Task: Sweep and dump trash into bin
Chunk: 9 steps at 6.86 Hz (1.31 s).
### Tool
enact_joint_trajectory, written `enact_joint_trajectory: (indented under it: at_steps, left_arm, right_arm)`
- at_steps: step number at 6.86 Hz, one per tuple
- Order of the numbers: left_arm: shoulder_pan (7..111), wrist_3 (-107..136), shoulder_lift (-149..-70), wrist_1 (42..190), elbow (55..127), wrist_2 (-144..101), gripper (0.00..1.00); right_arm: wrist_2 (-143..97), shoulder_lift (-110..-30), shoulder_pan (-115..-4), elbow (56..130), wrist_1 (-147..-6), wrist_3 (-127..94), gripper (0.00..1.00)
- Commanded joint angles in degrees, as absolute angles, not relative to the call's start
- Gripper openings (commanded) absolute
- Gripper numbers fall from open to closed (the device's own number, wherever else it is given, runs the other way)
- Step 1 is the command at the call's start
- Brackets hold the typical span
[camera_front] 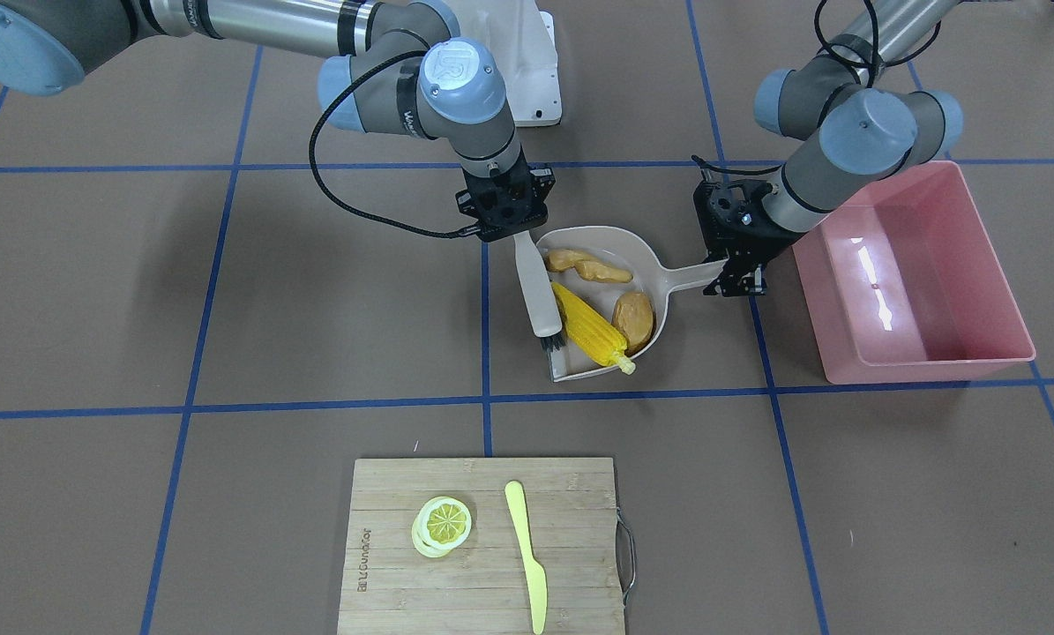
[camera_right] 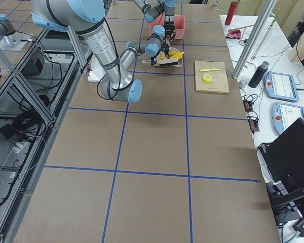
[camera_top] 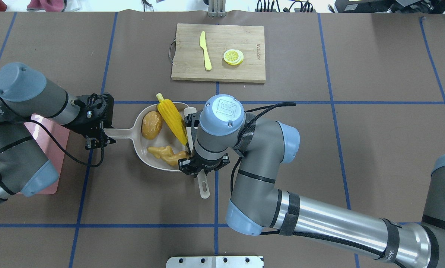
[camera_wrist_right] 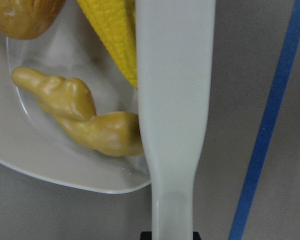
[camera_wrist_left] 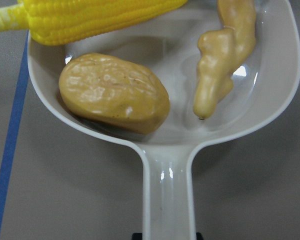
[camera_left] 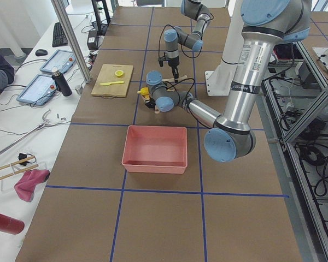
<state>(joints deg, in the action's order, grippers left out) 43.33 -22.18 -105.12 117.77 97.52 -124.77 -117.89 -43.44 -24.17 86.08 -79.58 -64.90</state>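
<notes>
Currently all three trash pieces are sitting in the dustpan [camera_front: 659, 263]: corn [camera_front: 588, 331], ginger [camera_front: 590, 266], potato [camera_front: 633, 320]. Left end effector [camera_front: 736, 280] is pinching the pan's handle at its very end. Right end effector [camera_front: 513, 231] is pinching the brush [camera_front: 535, 295], which is lying along the pan's right side with bristles touching the corn near the open lip. Bin [camera_front: 932, 363] is sitting at the left, just beside the left end effector and apart from the pan. Sweeping is still going on; pushing the corn further into the pan is looking like the next step.

Risks:
- **Corn rolling out:** it is lying diagonally with its pale tip poking past the far lip, so any forward tilt during the lift is likely sending it onto the bench [camera_front: 227, 291].
- **Pan sagging:** the grip is sitting at the handle tip, far from the load, so the pan is probably drooping or twisting between the fingers once it is leaving the bench.
- **Brush dragging:** it is resting against the corn, so a careless pull-away by the right arm may be dragging the corn out.
- **Hitting the bin:** its rim is standing higher than the pan, so a low swing is risking a knock on the wall and a spill.
- **Potato:** it is looking round and glossy, so it is probably the first to be rolling.
</notes>
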Motion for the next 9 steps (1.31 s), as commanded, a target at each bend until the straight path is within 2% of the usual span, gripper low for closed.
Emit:
enact_joint_trajectory:
  at_steps: [1,3,9]
  left_arm:
    - [43.33,-22.15,-104.77,117.77,97.56,-124.72,0.36]
    - [43.33,-22.15,-104.59,117.77,97.56,-124.72,0.36]
    - [43.33,-22.06,-104.24,117.77,97.82,-124.54,0.36]
  right_arm:
    - [-118.48,-43.16,-24.17,84.39,-73.69,-67.92,0.0]
    - [-118.48,-42.28,-24.17,81.57,-65.6,-71.97,0.0]
    - [-125.07,-44.46,-29.0,82.26,-65.92,-72.77,0.0]
